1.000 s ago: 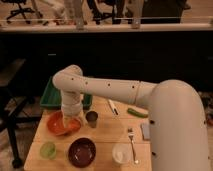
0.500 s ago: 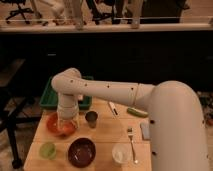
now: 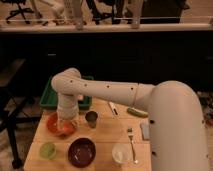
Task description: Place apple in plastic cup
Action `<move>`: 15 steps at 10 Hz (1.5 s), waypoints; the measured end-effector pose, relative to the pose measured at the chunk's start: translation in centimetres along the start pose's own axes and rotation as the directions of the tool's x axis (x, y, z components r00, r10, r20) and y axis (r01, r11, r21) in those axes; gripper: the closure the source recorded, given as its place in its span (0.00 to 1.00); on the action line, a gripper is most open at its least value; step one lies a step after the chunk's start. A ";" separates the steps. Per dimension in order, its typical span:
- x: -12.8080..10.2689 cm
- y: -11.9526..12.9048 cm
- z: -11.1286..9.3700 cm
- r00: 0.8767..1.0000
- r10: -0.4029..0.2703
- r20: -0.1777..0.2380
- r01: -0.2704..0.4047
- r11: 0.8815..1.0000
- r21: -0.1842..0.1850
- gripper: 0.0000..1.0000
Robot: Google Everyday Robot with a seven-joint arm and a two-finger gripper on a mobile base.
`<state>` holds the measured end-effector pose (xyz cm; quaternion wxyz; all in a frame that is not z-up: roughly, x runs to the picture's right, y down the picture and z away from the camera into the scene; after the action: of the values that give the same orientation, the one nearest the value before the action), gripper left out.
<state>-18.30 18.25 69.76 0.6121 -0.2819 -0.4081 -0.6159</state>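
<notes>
Scarcely anything has moved since the earlier frames: the white robot arm [image 3: 107, 91] still reaches from the right and bends down over the wide orange bowl [image 3: 51, 125], its wrist at much the same height as before.

The small round orange-red apple [image 3: 65, 131] shows only as a reddish lump by the pincer's fingers, hard to tell from the bowl's own colour. The pincer hangs over the bowl with its fingers drawn narrow together; whether they clasp the apple cannot be made out.

The short translucent light-green plastic cup [image 3: 48, 149] stands upright at the near left corner of the light wooden surface [image 3: 107, 132], just nearer than the orange bowl and apart from it. To the right of the cup sits a dark maroon bowl [image 3: 81, 151], and further right a white round cup [image 3: 121, 152]. A shiny metal cup [image 3: 91, 118] stands just right of the orange bowl, beside the wrist. A fork [image 3: 131, 142] lies right of the white cup.

Farther back, a dark green tray [image 3: 51, 98] sits at the far left, partly hidden by the arm. A small white stick-like object [image 3: 113, 108] and a long green vegetable [image 3: 136, 111] lie near the far right edge.
</notes>
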 end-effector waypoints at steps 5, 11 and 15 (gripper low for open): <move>1.4 -2.4 1.0 0.986 0.154 0.057 -0.159 0.984 0.085 1.00; -0.1 -8.6 2.2 0.989 0.091 0.120 -0.104 0.989 0.108 1.00; -1.1 -10.4 4.2 0.986 0.044 0.161 -0.059 0.994 0.090 1.00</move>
<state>-29.05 21.56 69.30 0.6062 -0.3111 -0.4769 -0.5553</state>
